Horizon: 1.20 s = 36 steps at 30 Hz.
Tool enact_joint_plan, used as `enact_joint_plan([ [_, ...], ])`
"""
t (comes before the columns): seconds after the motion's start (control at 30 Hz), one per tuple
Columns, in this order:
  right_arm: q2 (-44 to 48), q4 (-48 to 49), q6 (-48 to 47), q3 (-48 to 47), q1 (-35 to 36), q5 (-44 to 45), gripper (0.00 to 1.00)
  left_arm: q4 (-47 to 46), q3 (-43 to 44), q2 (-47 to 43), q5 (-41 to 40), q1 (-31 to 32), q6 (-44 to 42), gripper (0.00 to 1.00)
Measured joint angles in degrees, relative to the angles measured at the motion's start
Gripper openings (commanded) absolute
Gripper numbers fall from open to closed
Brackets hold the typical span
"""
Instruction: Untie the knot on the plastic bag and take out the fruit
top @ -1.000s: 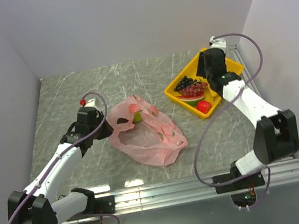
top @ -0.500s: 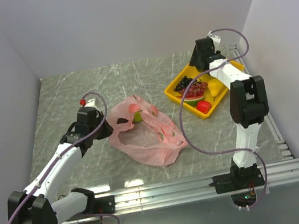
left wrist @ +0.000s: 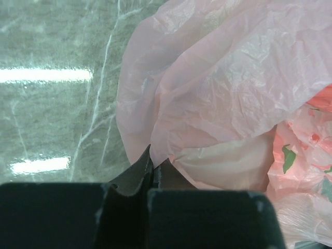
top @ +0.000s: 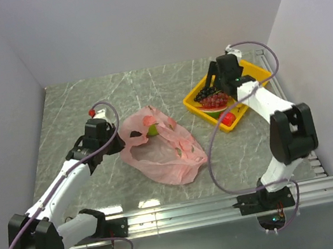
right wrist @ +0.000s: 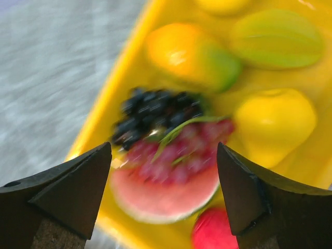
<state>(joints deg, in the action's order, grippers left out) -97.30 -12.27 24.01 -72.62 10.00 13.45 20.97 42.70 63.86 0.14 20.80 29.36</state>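
The pink plastic bag [top: 166,149] lies crumpled on the table's middle, its mouth agape, with a green fruit [top: 152,129] showing inside. No knot shows. My left gripper [top: 119,146] is at the bag's left edge; in the left wrist view it [left wrist: 152,162] is shut on a fold of the bag's film [left wrist: 223,93]. My right gripper [top: 215,89] hovers open and empty over the yellow tray [top: 254,70]. Below it [right wrist: 163,150] lie a yellow pear [right wrist: 275,124], an orange-green mango [right wrist: 187,54] and a green fruit [right wrist: 277,39].
The tray [right wrist: 124,78] also holds black grapes [right wrist: 155,111], red grapes [right wrist: 192,150], a watermelon slice [right wrist: 161,194] and a small red fruit [right wrist: 215,231]. White walls close the table at back and sides. The right wrist view is motion-blurred.
My right arm has swung from the tray's far right corner leftward and nearer, now over the grapes. The left arm and the bag have not moved.
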Motion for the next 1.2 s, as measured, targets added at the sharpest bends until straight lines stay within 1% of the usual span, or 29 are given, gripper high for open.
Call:
enact_joint_plan([
  [0.1, 8.41, 2.34, -1.7, 5.18, 5.49, -1.07, 0.87, 1.05, 1.44, -0.76, -0.44, 0.26, -1.86, 0.01],
  [0.17, 13.46, 3.74, -2.73, 8.28, 9.14, -2.01, 0.85, 2.05, 3.69, -1.73, -2.91, 2.95, -3.28, 0.01],
  [0.27, 20.96, 6.67, -4.28, 13.46, 13.55, -4.76, 0.84, 3.41, 8.61, -3.67, -8.15, 11.5, -4.94, 0.0],
  [0.37, 27.19, 8.79, -6.03, 18.08, 15.26, -6.84, 0.84, 2.86, 12.9, -5.4, -10.73, 20.06, -5.6, 0.01],
  [0.43, 30.08, 9.49, -7.23, 20.46, 15.8, -7.58, 0.84, 2.19, 13.14, -5.99, -12.79, 24.04, -5.51, 0.01],
  [0.53, 32.13, 9.75, -8.85, 22.64, 16.55, -8.92, 0.84, 2.03, 11.43, -4.52, -14.84, 27.23, -3.93, 0.0],
  [0.63, 33.7, 9.68, -11.26, 24.3, 18.53, -10.27, 0.83, 2.95, 7.3, -2.23, -16.76, 27.67, -1.09, 0.01],
  [0.7, 34.93, 9.68, -12.96, 24.94, 20.81, -11.43, 0.8, 4.28, 5.29, -1.64, -18.08, 27.58, 0.9, 0.01],
  [0.9, 36.85, 9.7, -16.35, 25.27, 28.15, -16.83, 0.79, 5.66, 2.14, -2.25, -22.53, 26.47, 10.49, 0.0],
  [1.03, 32.68, 9.79, -17.09, 24.76, 33.81, -19.58, 0.79, 5.53, -2.62, -4.15, -23.91, 24.28, 16.06, 0.01],
  [1.2, 23.08, 9.68, -17.14, 23.69, 39.87, -22.23, 0.79, 5.49, -6.49, -5.05, -24.0, 21.66, 19.71, 0.01],
])
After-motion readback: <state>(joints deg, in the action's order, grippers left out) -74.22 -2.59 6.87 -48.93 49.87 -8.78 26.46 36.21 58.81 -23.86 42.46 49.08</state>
